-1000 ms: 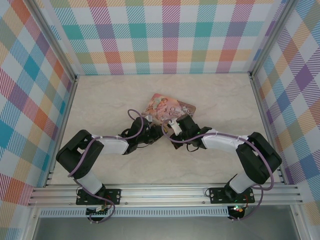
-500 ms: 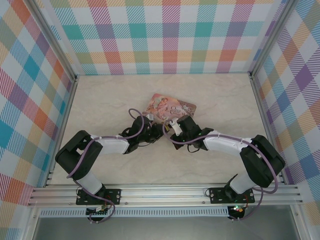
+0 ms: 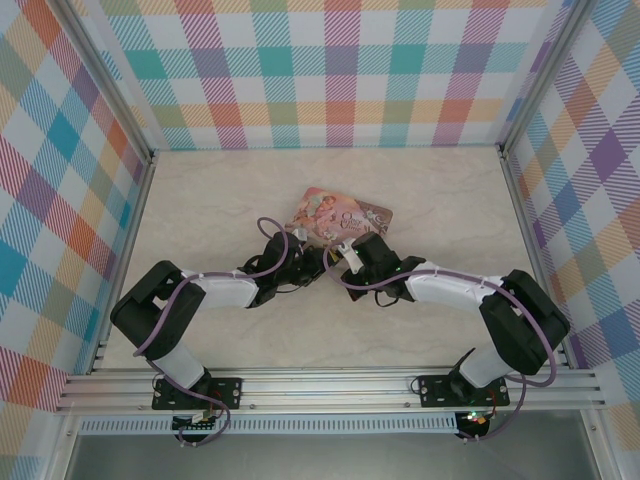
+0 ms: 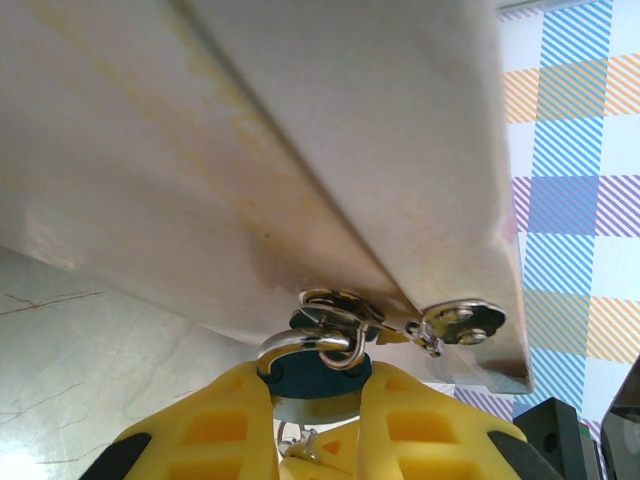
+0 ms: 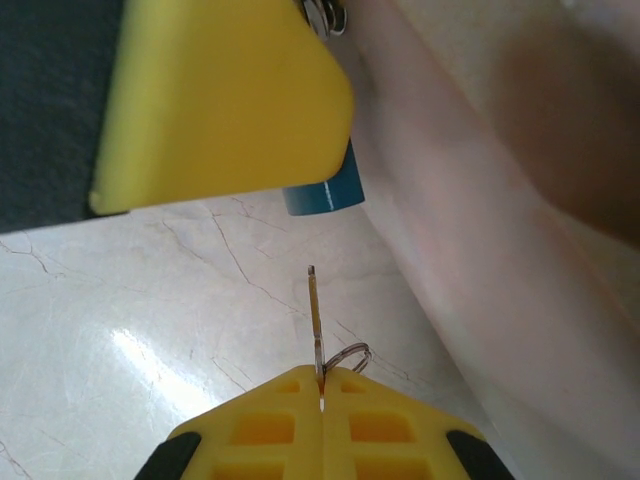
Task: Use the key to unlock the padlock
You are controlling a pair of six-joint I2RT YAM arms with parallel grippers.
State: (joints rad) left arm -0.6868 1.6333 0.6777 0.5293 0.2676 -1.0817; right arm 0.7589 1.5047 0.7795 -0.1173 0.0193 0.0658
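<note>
Marbled table [image 3: 200, 200] and plaid walls [image 3: 340, 70] frame the two arms, which meet just in front of the pink tin [image 3: 340, 215].

The left gripper [image 4: 318, 400] has its yellow fingers pressed onto the blue body of the padlock [image 4: 315, 372]. The shackle [image 4: 310, 345] rises just beyond the fingertips and hooks through the hasp [image 4: 460, 322] on the tin's side. Holding it there seems meant to steady the lock and keep its lower end turned toward the other arm.

The right gripper [image 5: 320, 385] pinches the key [image 5: 314, 320] edge-on between closed fingers. The blade sticks straight out ahead of the tips, and the key ring [image 5: 345, 355] lies just beside them. The padlock's blue end [image 5: 322, 192] sits directly ahead of the blade, near it but not touching. The key looks lined up for insertion, though the keyhole itself is hidden.

Compared with a second ago, the right gripper [image 3: 347, 255] has drawn back very slightly from the left gripper [image 3: 312, 258] and its elbow is further out to the right. The left arm and the tin appear unmoved.
</note>
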